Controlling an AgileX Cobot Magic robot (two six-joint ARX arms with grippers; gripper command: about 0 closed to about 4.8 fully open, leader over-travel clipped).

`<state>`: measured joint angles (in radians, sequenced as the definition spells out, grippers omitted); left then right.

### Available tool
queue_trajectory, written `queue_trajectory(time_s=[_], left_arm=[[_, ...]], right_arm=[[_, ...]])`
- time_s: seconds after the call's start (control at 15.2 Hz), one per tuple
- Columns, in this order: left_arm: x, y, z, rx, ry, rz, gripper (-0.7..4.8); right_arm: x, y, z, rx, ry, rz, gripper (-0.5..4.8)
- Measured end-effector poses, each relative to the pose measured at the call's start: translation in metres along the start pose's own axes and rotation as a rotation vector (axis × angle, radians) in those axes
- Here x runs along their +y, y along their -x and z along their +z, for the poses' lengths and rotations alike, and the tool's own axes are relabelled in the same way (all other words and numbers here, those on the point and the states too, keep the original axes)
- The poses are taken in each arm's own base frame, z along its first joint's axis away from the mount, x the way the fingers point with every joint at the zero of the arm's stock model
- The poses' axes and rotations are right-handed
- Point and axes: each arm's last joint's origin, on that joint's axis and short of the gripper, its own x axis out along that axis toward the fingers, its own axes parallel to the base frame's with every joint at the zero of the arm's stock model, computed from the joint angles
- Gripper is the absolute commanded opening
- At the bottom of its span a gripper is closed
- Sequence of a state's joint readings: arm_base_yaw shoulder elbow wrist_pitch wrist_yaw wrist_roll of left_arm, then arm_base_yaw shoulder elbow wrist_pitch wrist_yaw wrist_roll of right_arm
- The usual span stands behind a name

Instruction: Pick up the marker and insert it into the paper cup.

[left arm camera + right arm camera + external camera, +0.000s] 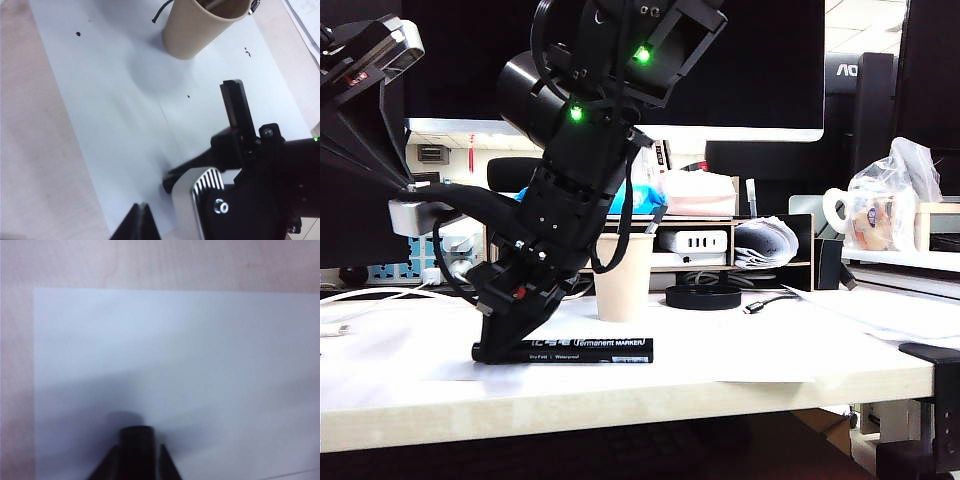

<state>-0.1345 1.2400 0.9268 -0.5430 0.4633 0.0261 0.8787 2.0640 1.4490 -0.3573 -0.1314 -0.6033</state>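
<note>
The long black marker [590,350] with white lettering lies flat on a white sheet near the table's front edge. My right gripper [503,345] reaches across to the left of the exterior view and is down at the marker's left end. In the right wrist view the marker's round end [136,439] sits between the two fingers of my right gripper [137,452], which have not yet closed on it. The plain beige paper cup [623,280] stands upright just behind the marker; the cup [195,30] also shows in the left wrist view. My left gripper [141,215] hovers above the sheet, shut and empty.
The white paper sheet [115,100] covers part of the wooden table [620,405]. A black round disc [703,296] and a cable [765,303] lie to the cup's right. A shelf of clutter [720,240] and a bagged mug [875,215] stand behind. A black clamp [930,355] grips the table's right edge.
</note>
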Motion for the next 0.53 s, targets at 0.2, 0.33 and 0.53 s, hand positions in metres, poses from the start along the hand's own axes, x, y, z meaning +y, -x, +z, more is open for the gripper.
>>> queue_trajectory(time_s=[0.2, 0.33, 0.53], left_arm=[[0.0, 0.0, 0.0, 0.0, 0.0, 0.0, -0.05], [0.0, 0.0, 0.0, 0.0, 0.0, 0.0, -0.05], [0.0, 0.0, 0.0, 0.0, 0.0, 0.0, -0.05]], right_arm=[[0.0, -0.0007, -0.0002, 0.001, 0.0, 0.0, 0.39], [0.0, -0.0005, -0.0001, 0.0, 0.0, 0.0, 0.39], [-0.0006, -0.0005, -0.0004, 0.0, -0.002, 0.0, 0.39]])
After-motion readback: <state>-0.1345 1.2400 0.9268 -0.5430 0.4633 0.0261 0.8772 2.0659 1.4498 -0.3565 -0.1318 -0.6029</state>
